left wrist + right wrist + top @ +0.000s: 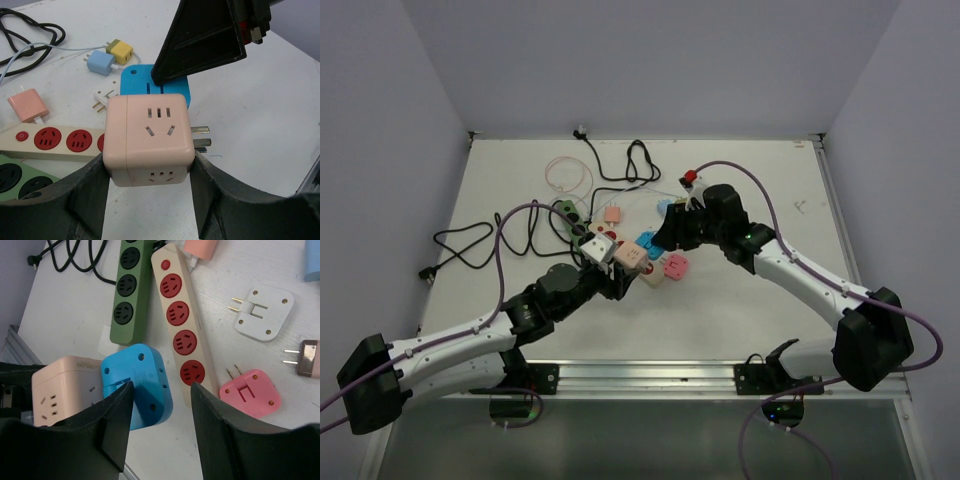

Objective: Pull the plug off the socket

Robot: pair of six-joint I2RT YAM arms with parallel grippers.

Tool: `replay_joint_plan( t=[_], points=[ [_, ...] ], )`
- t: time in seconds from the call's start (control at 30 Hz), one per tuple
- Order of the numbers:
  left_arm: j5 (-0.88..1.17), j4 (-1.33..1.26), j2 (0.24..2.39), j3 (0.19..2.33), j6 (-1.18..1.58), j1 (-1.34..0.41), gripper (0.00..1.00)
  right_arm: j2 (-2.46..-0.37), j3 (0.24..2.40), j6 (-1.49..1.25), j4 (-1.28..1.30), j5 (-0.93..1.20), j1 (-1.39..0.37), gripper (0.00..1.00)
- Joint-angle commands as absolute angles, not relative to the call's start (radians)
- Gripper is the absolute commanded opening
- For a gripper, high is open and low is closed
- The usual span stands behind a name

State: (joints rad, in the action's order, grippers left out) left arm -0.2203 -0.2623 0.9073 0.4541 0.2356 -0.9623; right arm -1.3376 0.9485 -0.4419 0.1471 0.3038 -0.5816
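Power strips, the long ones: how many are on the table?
2. A green strip with black sockets lies right beside a cream strip with red sockets. More could be hidden from the cameras.

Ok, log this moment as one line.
left gripper: shut on pink cube socket | right gripper: open, jaws astride blue cube plug | plug state: against the socket, not yet pulled
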Motion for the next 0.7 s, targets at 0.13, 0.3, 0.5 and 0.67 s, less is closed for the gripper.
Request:
replay_joint_plan(
  t=[0.13,0.3,0.5,0.67],
  points=[
    [-0.238,-0.428,0.842,0.431,0.227,-0.956,0.00,-1.318,0.959,-0.483,0.170,0.305,-0.543,0.49],
    [-0.233,-0.482,0.844,0.393,0.221,-0.956,0.00,-1.279,0.953,-0.578,0.127,0.330,-0.532,0.59],
    [-0.241,-0.578,0.828,0.350,0.202,-0.956,0.00,-1.246,0.894,-0.758,0.011,0.423,-0.474,0.70],
    [-0.232,-0.646,0.827,0.344,0.181,-0.956,0.00,-1.281,0.913,-0.785,0.006,0.489,-0.474,0.71]
  ],
)
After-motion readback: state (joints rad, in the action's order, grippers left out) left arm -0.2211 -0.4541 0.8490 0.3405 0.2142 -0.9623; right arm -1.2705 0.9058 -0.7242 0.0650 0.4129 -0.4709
